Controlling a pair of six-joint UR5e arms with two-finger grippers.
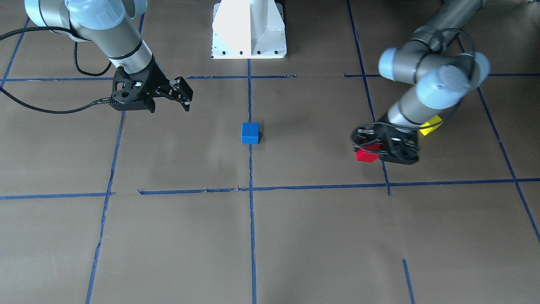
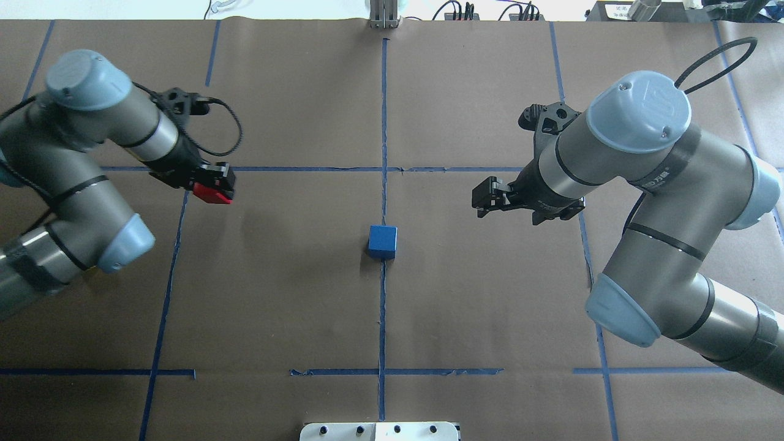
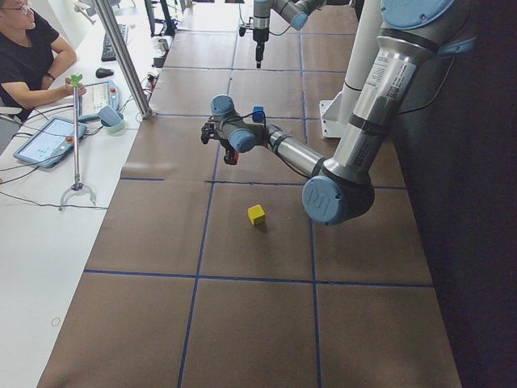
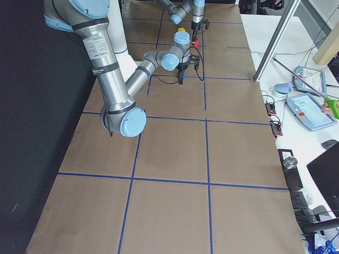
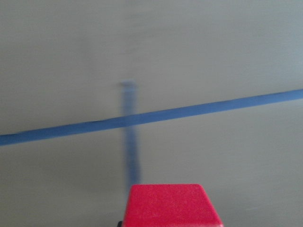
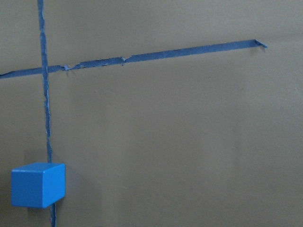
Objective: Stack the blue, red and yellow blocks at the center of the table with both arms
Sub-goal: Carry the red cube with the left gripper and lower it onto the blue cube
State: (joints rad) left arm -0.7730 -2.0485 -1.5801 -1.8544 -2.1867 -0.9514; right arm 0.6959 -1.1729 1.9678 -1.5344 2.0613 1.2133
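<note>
Left gripper (image 2: 214, 184) clamped on red block (image 2: 212, 194), out on the left side of the table (image 2: 275, 306). Right gripper (image 2: 485, 200) parted, nothing between its fingers, right of centre. Blue block (image 2: 383, 241) alone at centre, on tape line (image 2: 384, 122). Yellow block (image 1: 430, 125) on the table, partly behind left arm (image 1: 434, 80).

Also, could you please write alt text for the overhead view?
The left gripper, at the view's left, holds a red block. A blue block sits at the centre of the table on a blue tape line; the right gripper hangs open and empty on the right.
</note>
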